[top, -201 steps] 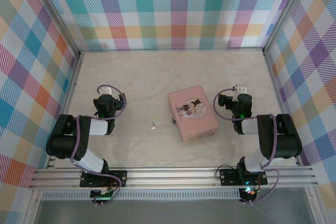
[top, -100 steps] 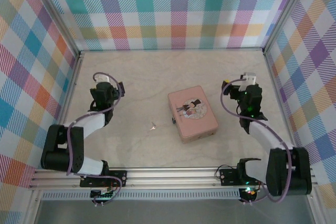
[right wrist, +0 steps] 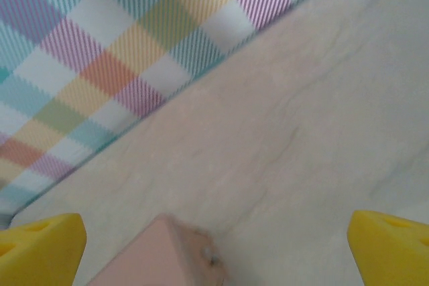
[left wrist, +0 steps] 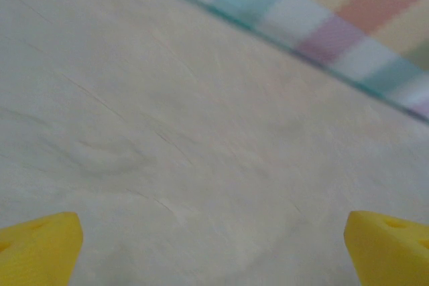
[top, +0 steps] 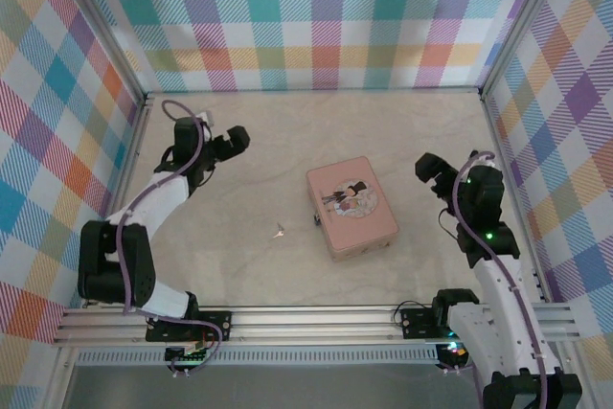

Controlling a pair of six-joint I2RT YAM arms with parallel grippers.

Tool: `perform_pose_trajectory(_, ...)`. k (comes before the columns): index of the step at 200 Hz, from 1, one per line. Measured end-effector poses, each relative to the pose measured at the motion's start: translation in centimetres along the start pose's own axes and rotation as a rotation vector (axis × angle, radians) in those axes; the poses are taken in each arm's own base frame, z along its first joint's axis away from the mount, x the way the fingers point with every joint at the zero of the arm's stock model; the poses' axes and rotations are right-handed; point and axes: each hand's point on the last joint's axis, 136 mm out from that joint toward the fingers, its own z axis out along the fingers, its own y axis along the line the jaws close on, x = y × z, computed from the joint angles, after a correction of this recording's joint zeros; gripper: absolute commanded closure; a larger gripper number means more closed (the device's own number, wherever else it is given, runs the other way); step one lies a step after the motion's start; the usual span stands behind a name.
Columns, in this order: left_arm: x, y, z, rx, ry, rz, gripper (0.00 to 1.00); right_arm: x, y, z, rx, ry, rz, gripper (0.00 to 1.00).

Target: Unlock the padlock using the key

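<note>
- Two arms are reaching higher in the top view than half a second ago. The left tool is now pointing toward the middle from the far left. The right tool is hanging near the right wall, turned toward the pink tin.
- Nothing on the worktop is lying differently. The key is resting on bare surface left of the tin. The padlock is sitting just beside the tin's left edge, apart from the key.
- Three plaid walls are closing the sides, and open worktop is lying between each tool and the task's things.
- Left wrist view: the left tool is standing released, its yellow fingertips spreading to the bottom corners. Bare pale worktop is lying below it, and one of the plaid walls is running blurred along the far edge.
- Right wrist view: the right tool is likewise standing released, its tips wide apart. A corner of the pink tin is showing low between them, and the worktop beyond is meeting a wall.
</note>
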Motion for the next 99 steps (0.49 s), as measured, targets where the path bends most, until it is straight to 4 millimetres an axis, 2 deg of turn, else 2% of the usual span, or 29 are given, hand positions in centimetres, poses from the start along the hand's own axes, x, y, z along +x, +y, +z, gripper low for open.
perform_pose_trajectory(22,3.3,-3.3,2.1,0.100,0.175,0.017,0.00,3.5,-0.4,-0.6,-0.009,0.153,0.082,0.05)
perform_pose_trajectory(50,7.3,-8.2,4.2,0.211,0.364,0.085,0.03,8.1,-1.2,-2.3,0.002,0.315,0.169,0.06)
perform_pose_trajectory(74,9.8,-12.0,5.7,0.283,0.482,0.149,0.06,11.9,-1.9,-3.3,0.024,0.442,0.220,0.08)
perform_pose_trajectory(99,11.9,-14.6,7.0,0.335,0.566,0.199,0.06,15.5,-2.8,-4.0,0.048,0.548,0.258,0.10)
